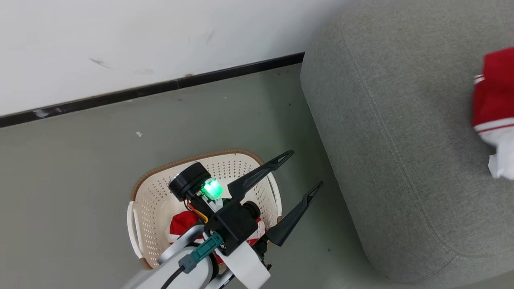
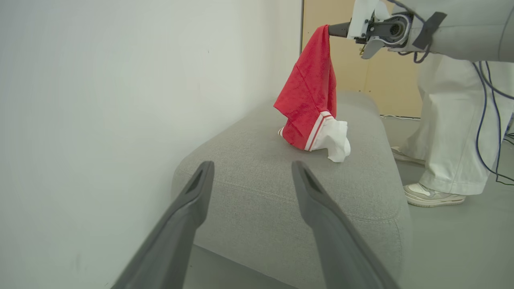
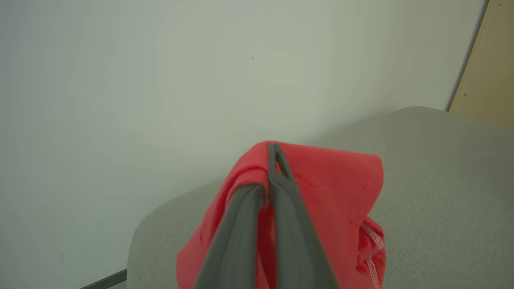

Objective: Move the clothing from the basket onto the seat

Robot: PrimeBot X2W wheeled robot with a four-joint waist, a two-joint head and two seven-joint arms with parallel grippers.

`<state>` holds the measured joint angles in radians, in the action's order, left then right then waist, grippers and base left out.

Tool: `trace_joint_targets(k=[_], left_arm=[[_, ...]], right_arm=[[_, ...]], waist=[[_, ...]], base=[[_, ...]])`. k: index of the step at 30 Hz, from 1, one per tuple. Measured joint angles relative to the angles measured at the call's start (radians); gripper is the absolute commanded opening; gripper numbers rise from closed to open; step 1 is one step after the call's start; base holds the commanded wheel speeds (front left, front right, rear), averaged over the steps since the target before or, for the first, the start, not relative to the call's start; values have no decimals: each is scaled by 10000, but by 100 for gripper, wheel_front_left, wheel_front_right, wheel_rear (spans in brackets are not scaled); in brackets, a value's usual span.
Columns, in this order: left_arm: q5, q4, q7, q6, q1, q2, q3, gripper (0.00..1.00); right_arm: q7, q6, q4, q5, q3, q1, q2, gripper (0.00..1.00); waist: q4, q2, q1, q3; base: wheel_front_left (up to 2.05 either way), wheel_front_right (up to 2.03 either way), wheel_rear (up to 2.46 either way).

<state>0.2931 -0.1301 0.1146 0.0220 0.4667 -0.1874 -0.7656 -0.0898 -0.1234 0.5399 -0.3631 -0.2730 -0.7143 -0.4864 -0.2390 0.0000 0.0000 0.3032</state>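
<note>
Over the basket [image 1: 192,158], the left gripper [image 1: 306,168] hangs with its two dark fingers spread wide and nothing between them; the tips point toward the rounded corner of the seat [image 1: 401,160]. The right gripper [image 3: 273,149] has its fingers pressed together on the top fold of a red garment [image 3: 341,180], above the seat's top surface. The left wrist view shows what the head view cuts off. The garment hangs from that grip like a small tent, and its lower end, a white part with a red-striped band, rests about midway across the seat's top. That view also shows a person's legs [image 2: 449,120] in pale trousers and a light shoe [image 2: 431,195], on the floor just beside the seat's edge away from the wall. The head view shows the basket, which stands on the grey floor [image 1: 80,180] near the seat's corner. It is cream with perforated walls, a brown woven rim and white side handles. Inside it lies more clothing [image 1: 182,224], red with some white, partly hidden by the left arm. The right wrist view gives the close look: soft bright red cloth wrapped around the closed fingers, with a stitched hem at its lower right.
</note>
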Motion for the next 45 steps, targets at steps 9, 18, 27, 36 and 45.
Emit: trace_joint_targets(k=[9,18,27,36,45], left_arm=[[-238,-36,-169,240,188,-33,-261,100],[-313,188,-155,263,195,-73,-322,100],[-276,466,-61,341,194,-65,-322,100],[-127,773,65,337,166,-105,-222,100],[84,1007,330,190,-81,-328,188,100]], right_arm=[[-1085,0,805,-447,313,1573,744,0],[-1450,-2,963,-591,892,2297,1264,36],[-1570,-2,968,-593,1037,2614,1624,100],[-1578,0,-23,-566,1181,3618,1781,100],[-1580,0,-2280,-305,1488,4663,2247,100]], waist=[[-77,0,0,495],[-139,0,0,677],[-245,0,0,583],[-514,0,0,366],[-854,0,0,40]], base=[[0,0,0],[0,0,0],[0,0,0],[0,0,0],[0,0,0]])
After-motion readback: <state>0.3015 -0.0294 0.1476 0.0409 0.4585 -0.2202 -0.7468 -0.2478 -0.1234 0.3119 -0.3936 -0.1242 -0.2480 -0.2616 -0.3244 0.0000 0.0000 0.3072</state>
